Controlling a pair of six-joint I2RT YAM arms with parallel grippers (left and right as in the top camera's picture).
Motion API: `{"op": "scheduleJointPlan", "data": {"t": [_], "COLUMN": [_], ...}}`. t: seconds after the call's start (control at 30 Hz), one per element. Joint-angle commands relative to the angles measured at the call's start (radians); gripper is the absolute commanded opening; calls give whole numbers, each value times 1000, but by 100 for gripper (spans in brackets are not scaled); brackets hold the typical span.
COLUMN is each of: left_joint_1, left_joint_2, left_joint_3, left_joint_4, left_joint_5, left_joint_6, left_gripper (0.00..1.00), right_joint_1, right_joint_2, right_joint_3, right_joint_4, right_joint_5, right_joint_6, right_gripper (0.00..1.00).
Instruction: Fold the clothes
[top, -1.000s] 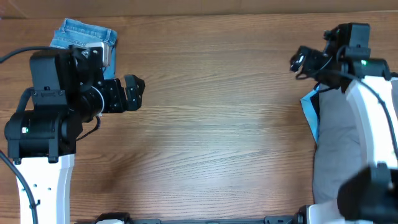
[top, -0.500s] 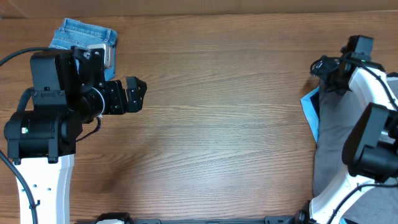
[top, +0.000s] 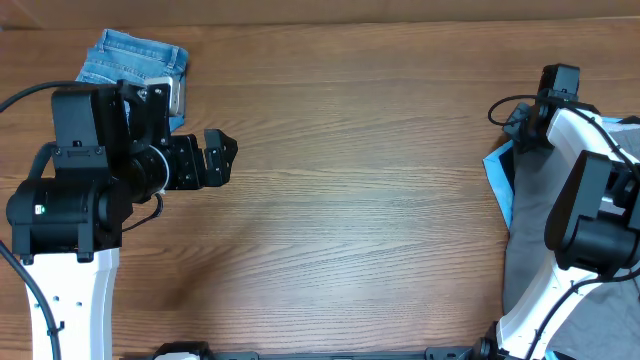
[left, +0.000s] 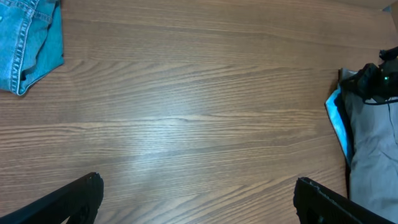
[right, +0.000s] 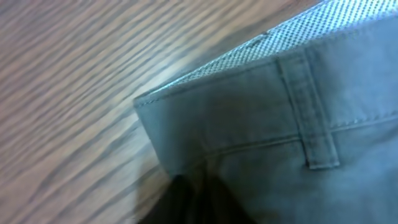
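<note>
Your grey shorts (top: 530, 230) sit bunched at the surface's (top: 350, 200) right edge. The right hand (top: 515, 125) is low over them, closing on them. They look soft, light and floppy, so I'd grab the firmer waistband (right: 249, 106) by the belt loop (right: 314, 118). The left hand (top: 222, 160) hangs spread, holding nothing. Denim (top: 130, 55) lies far-left. 0 containers show.

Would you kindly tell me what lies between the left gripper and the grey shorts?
Between left gripper and grey shorts, only bare table; overhead view shows it.
</note>
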Motion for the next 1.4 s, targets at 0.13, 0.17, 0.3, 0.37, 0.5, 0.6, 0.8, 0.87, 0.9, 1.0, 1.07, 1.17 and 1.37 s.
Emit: {"op": "scheduleJointPlan", "data": {"t": [0.13,0.17,0.3,0.37,0.5,0.6,0.8,0.87,0.9,1.0,1.07,1.17,1.37], "left_joint_1": [-5,-5,-5,-5,-2,-1,-1,-1,-1,-1,-1,-3,-64], "left_joint_2": [0,0,0,0,-2,-5,-5,-5,-5,-5,-7,-4,116], "left_joint_3": [27,27,27,27,29,43,154,209,237,302,324,326,319], "left_joint_4": [-6,-6,-3,-2,4,5,0,-2,-3,-8,-8,-11,-71], "left_joint_5": [30,30,29,29,29,12,-42,-84,-111,-170,-178,-176,-100], "left_joint_6": [22,22,23,23,23,23,23,23,23,32,60,68,113], "left_gripper": [100,100,99,97,97,97,100,100,100,100,100,100,100], "right_joint_1": [-15,-15,-6,7,88,215,639,799,869,1023,1060,1030,879], "right_joint_2": [-93,-127,-270,-336,-478,-566,-628,-620,-618,-623,-632,-668,-823], "right_joint_3": [86,98,125,133,135,135,135,134,134,135,135,136,137], "right_joint_4": [-60,-67,-73,-73,-91,-138,-281,-311,-319,-322,-333,-375,-425], "right_joint_5": [36,34,-24,-103,-246,-309,-332,-324,-294,-38,112,220,231], "right_joint_6": [6,6,-40,-85,-163,-164,-161,-159,-157,-52,25,120,253], "right_gripper": [4,4,4,4,4,4,4,29,60,88,91,90,84]}}
